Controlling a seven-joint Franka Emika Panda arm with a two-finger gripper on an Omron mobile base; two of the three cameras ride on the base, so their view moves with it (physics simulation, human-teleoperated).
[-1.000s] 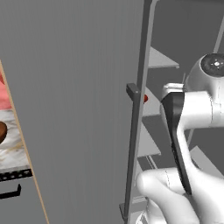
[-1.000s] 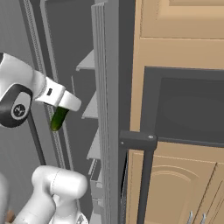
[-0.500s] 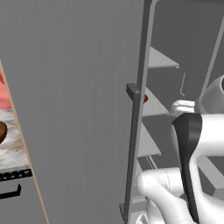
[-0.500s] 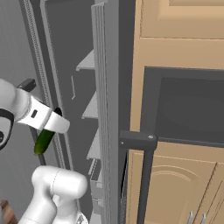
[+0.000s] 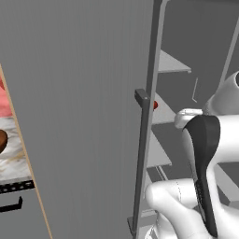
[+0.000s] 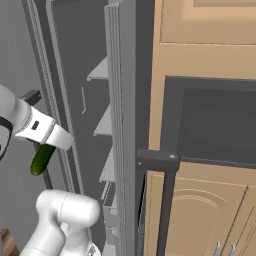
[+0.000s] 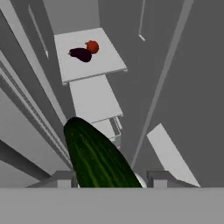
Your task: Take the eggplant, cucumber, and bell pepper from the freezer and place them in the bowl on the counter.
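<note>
Gripper (image 7: 109,183) clamped on the cucumber (image 7: 98,157) – could clip the freezer (image 5: 84,116) door edge swinging toward the bowl (image 5: 2,140) and lose it

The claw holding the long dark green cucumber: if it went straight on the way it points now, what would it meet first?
Probably the light grey freezer shelves below it. In the hand view, the claw holds the cucumber, whose tip points at them, short of the shelf holding the dark purple eggplant and red bell pepper. Depth is unclear.
</note>
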